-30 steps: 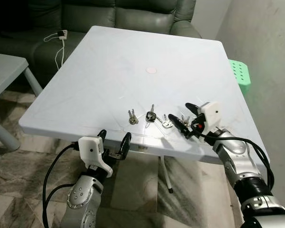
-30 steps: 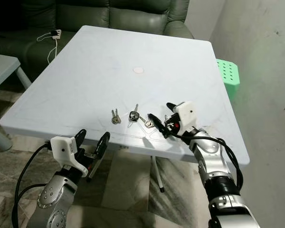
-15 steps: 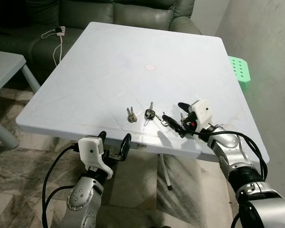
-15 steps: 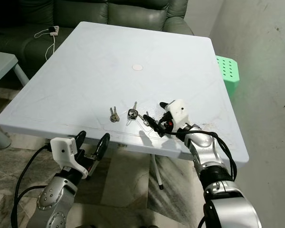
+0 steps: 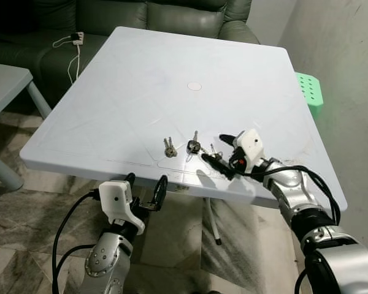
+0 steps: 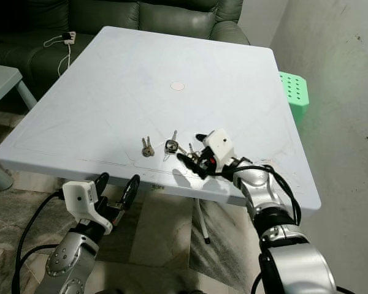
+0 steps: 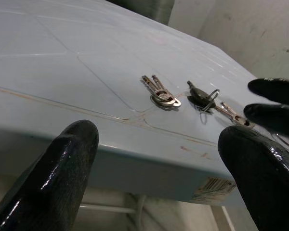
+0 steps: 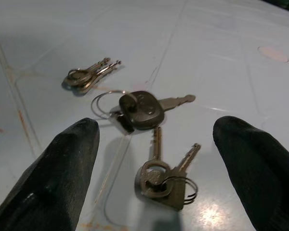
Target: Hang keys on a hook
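Note:
Three bunches of keys lie near the front edge of the white table (image 5: 141, 79): a small silver pair (image 5: 169, 146), a black-headed key on a ring (image 5: 194, 146), and a silver bunch (image 5: 213, 152). My right gripper (image 5: 218, 150) is open and low over the table, its two fingers on either side of the silver bunch (image 8: 164, 179). The black-headed key (image 8: 140, 109) lies just beyond it. My left gripper (image 5: 146, 184) is open just in front of the table's front edge, holding nothing. The left wrist view looks across the edge at the silver pair (image 7: 159, 94).
A green plastic stool (image 5: 310, 92) stands by the wall to the right of the table. A dark green sofa (image 5: 141, 12) is behind, with a charger and cable (image 5: 78, 40) on it. A grey side table (image 5: 6, 86) is at the left. Marble floor lies below.
My right gripper has moved a little left over the keys and now straddles the silver bunch. The left arm has stayed put. The camera shifted slightly.

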{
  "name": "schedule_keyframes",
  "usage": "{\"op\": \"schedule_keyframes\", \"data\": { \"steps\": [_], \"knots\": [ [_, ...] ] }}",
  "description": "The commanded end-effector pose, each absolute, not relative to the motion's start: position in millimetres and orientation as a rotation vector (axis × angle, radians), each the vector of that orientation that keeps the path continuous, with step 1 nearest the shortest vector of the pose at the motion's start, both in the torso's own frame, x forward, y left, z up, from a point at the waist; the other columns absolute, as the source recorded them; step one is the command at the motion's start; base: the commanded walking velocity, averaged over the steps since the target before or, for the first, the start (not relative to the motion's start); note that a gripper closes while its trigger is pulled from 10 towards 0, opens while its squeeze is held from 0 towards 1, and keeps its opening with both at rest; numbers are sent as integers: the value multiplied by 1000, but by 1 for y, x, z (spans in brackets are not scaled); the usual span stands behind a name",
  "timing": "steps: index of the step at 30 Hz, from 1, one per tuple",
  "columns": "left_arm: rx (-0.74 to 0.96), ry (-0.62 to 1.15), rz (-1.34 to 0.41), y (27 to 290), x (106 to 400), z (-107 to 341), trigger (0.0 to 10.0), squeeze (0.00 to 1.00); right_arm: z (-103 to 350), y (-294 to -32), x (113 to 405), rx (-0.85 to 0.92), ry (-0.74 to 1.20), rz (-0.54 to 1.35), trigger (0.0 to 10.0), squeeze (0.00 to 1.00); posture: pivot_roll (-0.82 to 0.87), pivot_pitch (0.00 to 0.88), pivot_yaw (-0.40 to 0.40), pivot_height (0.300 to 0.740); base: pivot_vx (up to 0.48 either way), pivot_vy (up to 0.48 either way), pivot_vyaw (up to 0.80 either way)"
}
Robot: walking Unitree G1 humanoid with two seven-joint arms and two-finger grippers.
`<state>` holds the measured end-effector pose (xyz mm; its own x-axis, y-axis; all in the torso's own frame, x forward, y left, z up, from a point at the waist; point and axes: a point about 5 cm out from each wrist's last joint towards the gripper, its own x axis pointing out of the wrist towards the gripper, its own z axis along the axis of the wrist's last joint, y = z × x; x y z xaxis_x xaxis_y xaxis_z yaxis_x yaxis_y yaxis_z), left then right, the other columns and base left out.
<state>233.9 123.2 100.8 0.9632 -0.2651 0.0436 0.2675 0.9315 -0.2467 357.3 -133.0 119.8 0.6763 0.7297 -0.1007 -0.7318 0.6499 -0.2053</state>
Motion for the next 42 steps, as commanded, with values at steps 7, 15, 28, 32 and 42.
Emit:
{"op": "schedule_keyframes", "data": {
  "steps": [7, 15, 28, 32, 42],
  "knots": [
    [-264, -11, -276, 119, 230, 104, 10000, 0, 116, -129, 357, -278, 64, 891, 10000, 0, 101, 146, -153, 740, 0, 0, 0],
    [-266, -11, -272, 118, 228, 105, 10000, 0, 118, -130, 362, -228, 94, 869, 10000, 0, 105, 156, -157, 740, 0, 0, 0],
    [-226, -3, -314, 114, 228, 107, 10000, 0, 121, -132, 365, -211, 94, 834, 10000, 0, 105, 168, -147, 740, 0, 0, 0],
    [-220, 1, -326, 112, 229, 107, 10000, 0, 121, -134, 365, -212, 95, 825, 10000, 0, 100, 170, -143, 740, 0, 0, 0],
    [-223, 10, -346, 110, 229, 107, 10000, 0, 119, -144, 365, -205, 116, 797, 0, 0, 94, 174, -133, 740, 0, 0, 0]
  ]
}}
